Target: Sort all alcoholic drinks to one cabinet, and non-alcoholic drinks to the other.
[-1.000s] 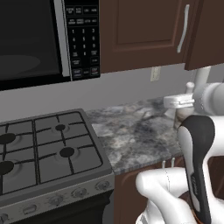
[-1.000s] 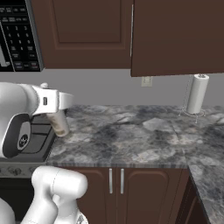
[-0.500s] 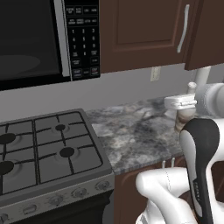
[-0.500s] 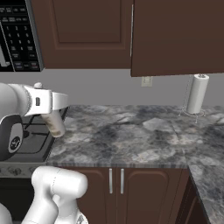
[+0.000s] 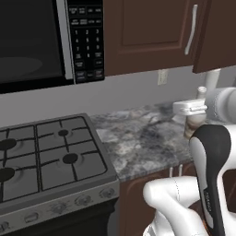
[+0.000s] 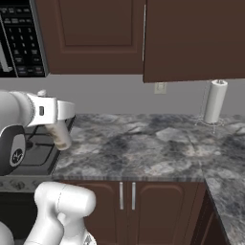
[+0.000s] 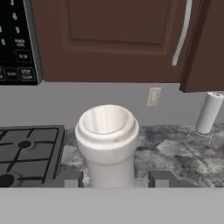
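My gripper [image 7: 116,179] is shut on a slim pale bottle with a white cap [image 7: 107,127]. Its cap and neck rise between the two dark fingertips [image 7: 72,179]. From the side, the gripper [image 6: 60,112] holds the bottle [image 6: 61,136] upright above the counter's left end, next to the stove. The left base view shows the gripper [image 5: 191,108] with the bottle [image 5: 193,126] hanging below it. The dark brown wall cabinet [image 7: 113,39], shut, with a silver bar handle [image 7: 181,33], hangs ahead and above. The other drinks are out of view.
Right of the shut cabinet [image 6: 91,36], a neighbouring cabinet's door [image 6: 191,38] stands open. A black microwave [image 5: 41,41] hangs over the stove [image 5: 46,152]. A paper towel roll [image 6: 214,101] stands at the back right of the grey stone counter [image 6: 143,148].
The gripper and the bottle have barely shifted. The grip on the bottle is unchanged.
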Available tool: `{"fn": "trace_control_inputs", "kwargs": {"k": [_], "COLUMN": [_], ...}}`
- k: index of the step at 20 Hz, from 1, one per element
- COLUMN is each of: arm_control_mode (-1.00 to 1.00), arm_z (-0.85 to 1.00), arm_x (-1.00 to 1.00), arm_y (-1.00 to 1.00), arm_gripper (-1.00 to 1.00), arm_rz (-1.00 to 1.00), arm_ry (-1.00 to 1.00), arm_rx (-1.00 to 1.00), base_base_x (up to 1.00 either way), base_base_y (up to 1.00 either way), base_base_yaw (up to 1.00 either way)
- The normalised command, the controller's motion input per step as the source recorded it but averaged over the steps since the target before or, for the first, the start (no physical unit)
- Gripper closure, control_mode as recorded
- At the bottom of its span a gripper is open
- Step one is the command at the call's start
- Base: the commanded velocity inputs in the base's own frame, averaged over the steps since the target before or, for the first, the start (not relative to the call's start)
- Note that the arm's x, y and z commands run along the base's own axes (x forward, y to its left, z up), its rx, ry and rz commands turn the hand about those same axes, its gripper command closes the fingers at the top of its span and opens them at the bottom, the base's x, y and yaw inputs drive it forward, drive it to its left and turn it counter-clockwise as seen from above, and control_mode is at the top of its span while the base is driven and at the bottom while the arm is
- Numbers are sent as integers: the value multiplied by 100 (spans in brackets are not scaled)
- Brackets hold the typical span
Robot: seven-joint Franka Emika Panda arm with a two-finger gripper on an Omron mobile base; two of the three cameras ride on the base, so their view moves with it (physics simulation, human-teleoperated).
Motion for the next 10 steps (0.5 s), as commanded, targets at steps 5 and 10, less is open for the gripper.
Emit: {"fn": "trace_control_inputs", "kwargs": {"k": [5, 10], "arm_control_mode": [100, 100], "arm_z": [0, 0], "arm_x": [0, 0], "arm_y": [0, 0], "arm_gripper": [100, 100], "arm_rz": [0, 0], "arm_ry": [0, 0], "arm_rx": [0, 0], "base_base_x": [-61, -57], "base_base_y": [0, 4], "base_base_yaw": [0, -1]}}
